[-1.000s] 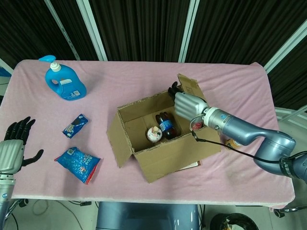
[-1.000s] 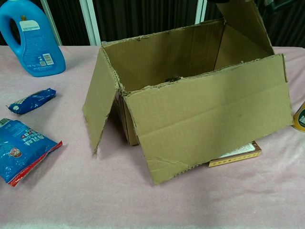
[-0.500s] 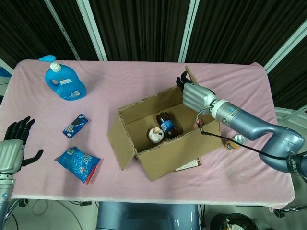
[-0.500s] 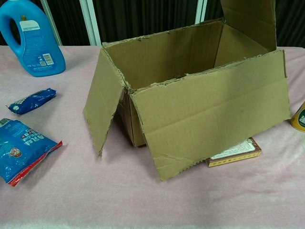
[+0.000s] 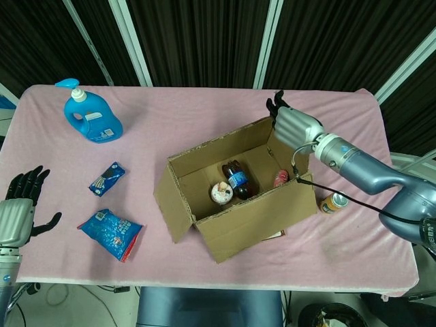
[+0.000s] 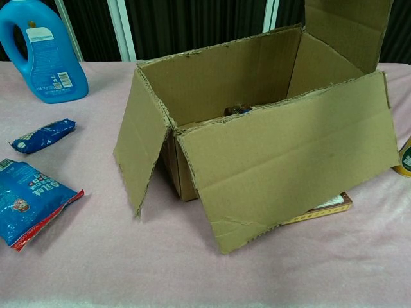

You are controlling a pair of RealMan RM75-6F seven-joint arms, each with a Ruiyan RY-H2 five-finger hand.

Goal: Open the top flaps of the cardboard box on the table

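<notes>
The cardboard box (image 5: 255, 214) stands mid-table with its top open. In the chest view the box (image 6: 282, 154) has its front flap hanging down, its left flap (image 6: 138, 151) folded outward and its right flap (image 6: 347, 29) standing upright. My right hand (image 5: 294, 127) lies against that right flap at the box's far right corner, fingers stretched along it; the chest view hides the hand behind the flap. Inside the box lie a dark bottle (image 5: 236, 178), a cup (image 5: 219, 192) and a red item (image 5: 281, 179). My left hand (image 5: 17, 210) hovers open at the table's left edge, far from the box.
A blue detergent bottle (image 5: 92, 117) stands at the back left. A small blue snack pack (image 5: 107, 178) and a blue chip bag (image 5: 111, 233) lie left of the box. A can (image 5: 334, 202) stands right of the box, and a flat booklet (image 6: 321, 208) pokes out beneath it.
My right hand has moved back and to the right, pushing the right flap from leaning over the box to upright. The box shifted slightly. The left hand stayed still.
</notes>
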